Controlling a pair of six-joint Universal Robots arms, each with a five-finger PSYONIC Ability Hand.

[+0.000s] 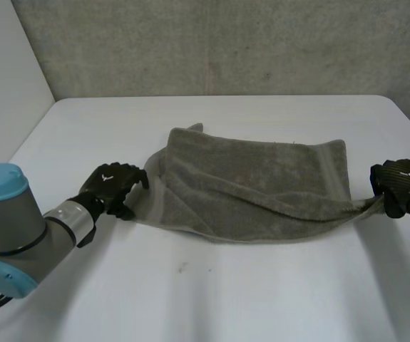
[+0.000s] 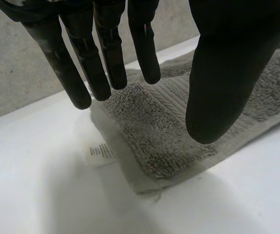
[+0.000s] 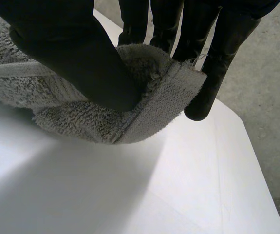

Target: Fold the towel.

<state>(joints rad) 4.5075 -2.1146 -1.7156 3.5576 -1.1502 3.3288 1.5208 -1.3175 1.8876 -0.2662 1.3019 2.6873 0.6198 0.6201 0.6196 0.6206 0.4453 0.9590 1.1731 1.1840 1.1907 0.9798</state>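
Two black hands meet a grey towel (image 1: 254, 185), which we see lying rumpled across the middle of the white surface (image 1: 262, 292). At its left corner the left hand (image 1: 112, 187) holds nothing, its fingers (image 2: 105, 63) straight and spread. The right hand (image 1: 402, 184) pinches the towel's right corner between thumb and fingers.

You have one white tag (image 2: 100, 151) lying on the table (image 2: 28, 195) against the towel (image 2: 178, 131) edge, near a corner, close to the left hand (image 2: 227, 63); its printed lines are too small to read. That hand and the right hand (image 1: 403, 184) each bear a small white emblem on the back, without letters
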